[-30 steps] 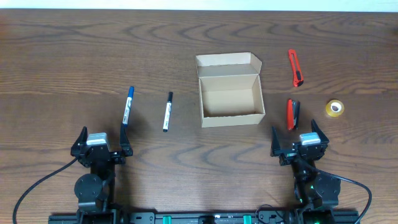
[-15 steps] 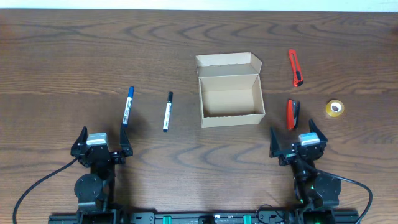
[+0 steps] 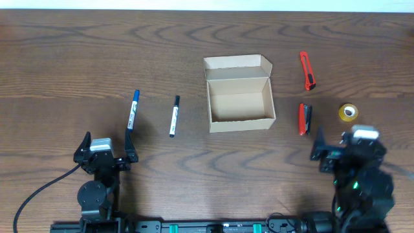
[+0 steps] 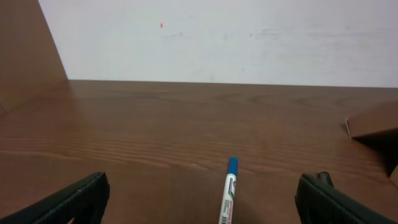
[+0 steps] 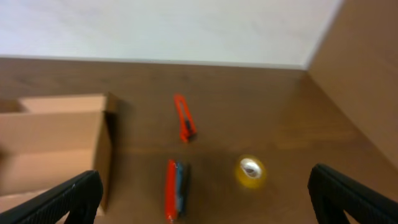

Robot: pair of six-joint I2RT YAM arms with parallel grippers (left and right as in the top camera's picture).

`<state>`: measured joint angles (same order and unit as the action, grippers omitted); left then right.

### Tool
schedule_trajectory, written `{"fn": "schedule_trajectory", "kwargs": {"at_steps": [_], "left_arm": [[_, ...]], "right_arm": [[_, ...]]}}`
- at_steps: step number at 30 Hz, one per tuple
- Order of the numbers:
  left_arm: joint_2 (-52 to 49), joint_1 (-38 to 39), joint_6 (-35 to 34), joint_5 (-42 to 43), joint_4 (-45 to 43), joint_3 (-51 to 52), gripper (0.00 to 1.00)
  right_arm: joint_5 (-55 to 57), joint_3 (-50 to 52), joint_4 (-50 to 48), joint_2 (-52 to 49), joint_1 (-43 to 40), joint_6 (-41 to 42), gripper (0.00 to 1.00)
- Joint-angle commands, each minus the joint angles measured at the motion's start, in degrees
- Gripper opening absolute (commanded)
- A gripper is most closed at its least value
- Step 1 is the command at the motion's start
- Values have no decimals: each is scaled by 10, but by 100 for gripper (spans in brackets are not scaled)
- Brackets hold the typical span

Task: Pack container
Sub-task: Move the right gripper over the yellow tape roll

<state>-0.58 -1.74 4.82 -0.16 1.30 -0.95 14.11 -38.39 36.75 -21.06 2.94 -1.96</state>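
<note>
**Overhead view**
- Container (image 3: pixel 239 94): open, lid flap folded back on the far side, nothing inside. It lies forward of both arms, between them, somewhat nearer the right one.
- Left gripper (image 3: pixel 107 145): jaws spread wide, holding nothing.
- Blue marker (image 3: pixel 132 111): just ahead of the left gripper's right finger. Its long axis runs away from the gripper with a slight tilt.
- Black marker (image 3: pixel 174 116): further to that gripper's right, lying the same way.
- Right gripper (image 3: pixel 341 150): fingers apart, holding nothing. The container is forward and to its left.
- Red-and-black item (image 3: pixel 304 119): ahead-left of the right gripper and nearest to it, long axis pointing away.
- Orange cutter (image 3: pixel 308 70): beyond that item.
- Yellow tape roll (image 3: pixel 348 112): ahead of the right gripper.

**Left wrist view**
- Left gripper (image 4: pixel 200 202): open.
- Blue marker (image 4: pixel 229 194): between the fingers, slightly right of centre, pointing forward.
- Container (image 4: pixel 373 121): one corner at far right.

**Right wrist view**
- Right gripper (image 5: pixel 202 198): open.
- Container (image 5: pixel 56 142): front-left.
- Red-and-black item (image 5: pixel 174 190): just left of centre, lengthwise.
- Orange cutter (image 5: pixel 184 118): further ahead.
- Yellow tape roll (image 5: pixel 250 170): right of centre.

Judgement: each arm appears best placed for the items on its own side.
</note>
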Motion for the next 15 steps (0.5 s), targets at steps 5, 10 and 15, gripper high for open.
{"fn": "schedule_trajectory", "kwargs": {"at_steps": [5,10,15], "left_arm": [[4,-2,8,11,31,7,95],[4,-2,8,11,31,7,95],[4,-2,8,11,31,7,95]], "right_arm": [[19,-300,211,-246,5,25,99],[-70,-425,289,-342,5,21,99],[-92,-430,278,-366,5,22,99]]}}
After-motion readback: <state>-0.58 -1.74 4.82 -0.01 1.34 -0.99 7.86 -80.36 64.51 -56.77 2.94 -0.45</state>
